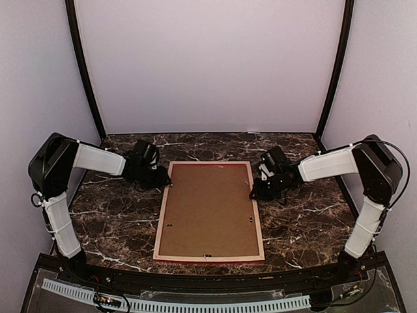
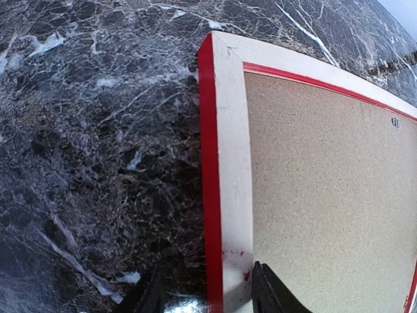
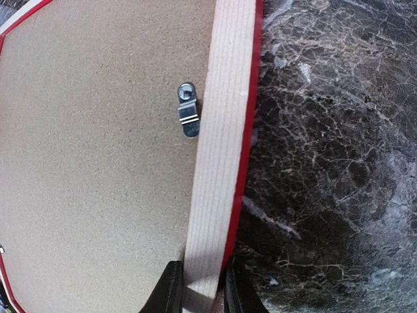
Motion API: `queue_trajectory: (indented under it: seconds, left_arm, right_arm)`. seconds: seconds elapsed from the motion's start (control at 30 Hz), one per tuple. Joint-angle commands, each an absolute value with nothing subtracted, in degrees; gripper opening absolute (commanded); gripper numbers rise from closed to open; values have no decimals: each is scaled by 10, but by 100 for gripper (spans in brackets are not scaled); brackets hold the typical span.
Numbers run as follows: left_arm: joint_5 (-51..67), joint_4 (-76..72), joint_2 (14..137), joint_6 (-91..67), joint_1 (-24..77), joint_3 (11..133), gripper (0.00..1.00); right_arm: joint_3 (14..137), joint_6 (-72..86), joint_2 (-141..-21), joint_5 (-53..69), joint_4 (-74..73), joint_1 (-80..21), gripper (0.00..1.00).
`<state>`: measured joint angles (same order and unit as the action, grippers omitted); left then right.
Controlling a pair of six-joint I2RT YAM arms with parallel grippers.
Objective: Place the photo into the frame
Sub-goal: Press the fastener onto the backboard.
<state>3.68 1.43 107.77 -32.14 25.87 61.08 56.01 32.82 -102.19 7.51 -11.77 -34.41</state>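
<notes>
The frame (image 1: 161,222) lies face down in the middle of the marble table, its pale wood back and brown backing board (image 1: 208,208) facing up. No photo is in view. My left gripper (image 1: 163,177) is at the frame's far left corner. In the left wrist view it (image 2: 207,297) is open, with its fingers on either side of the left rail (image 2: 231,130) and a gap on the outer side. My right gripper (image 1: 255,189) is at the far right rail. In the right wrist view it (image 3: 199,290) is shut on that rail (image 3: 221,130).
A small metal turn clip (image 3: 187,109) sits on the backing board next to the right rail. More small clips dot the board's edges. Dark marble table (image 1: 111,222) surrounds the frame. White walls close in the back and both sides.
</notes>
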Motion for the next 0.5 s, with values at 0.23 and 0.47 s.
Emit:
queue_trajectory:
  seconds: [0.23,0.47]
  left_arm:
    - [22,91,1109,-281,269,621,50]
    - [-10,114,1116,-272,279,625,46]
  right_arm:
    - [541,301,-1050,88,-145,-343,19]
    - [544,301,-1054,90,-145,-342,18]
